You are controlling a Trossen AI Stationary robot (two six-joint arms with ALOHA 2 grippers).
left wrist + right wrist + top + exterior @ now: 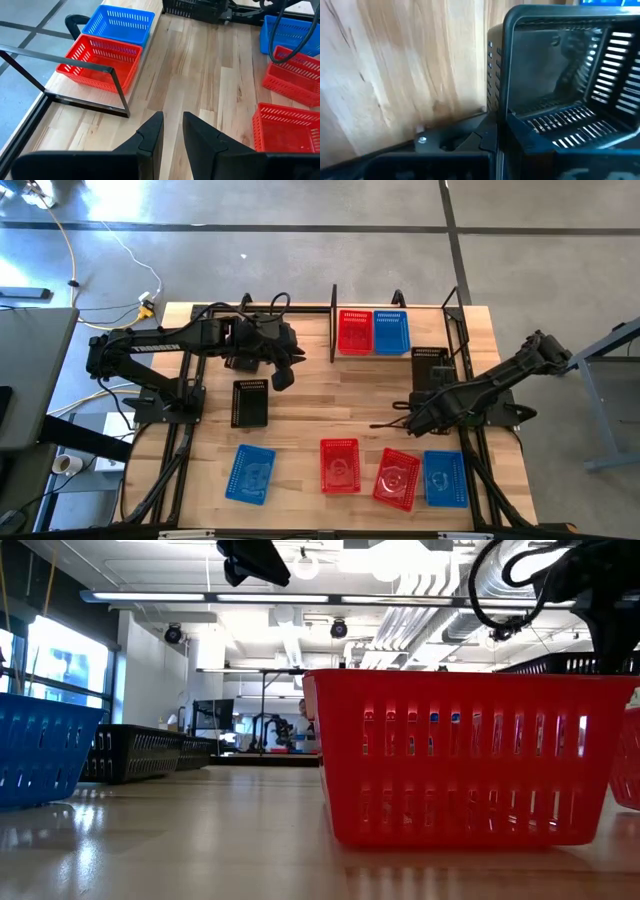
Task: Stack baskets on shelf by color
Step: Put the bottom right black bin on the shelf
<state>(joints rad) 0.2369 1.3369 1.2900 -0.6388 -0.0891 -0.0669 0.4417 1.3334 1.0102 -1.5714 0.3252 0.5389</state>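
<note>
Gripping a black basket's (pixel 560 90) rim, right gripper (pixel 425 408); left gripper (pixel 172 131) narrowly parted, hovering.

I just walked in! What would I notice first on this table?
Bright baskets: a red basket and a blue basket sit side by side in the shelf at the far edge. More red and blue ones line the near edge. The right gripper holds a black basket.

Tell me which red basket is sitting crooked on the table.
The red basket in the front row, wedged between another red and a blue; it lies skewed, the others square.
</note>
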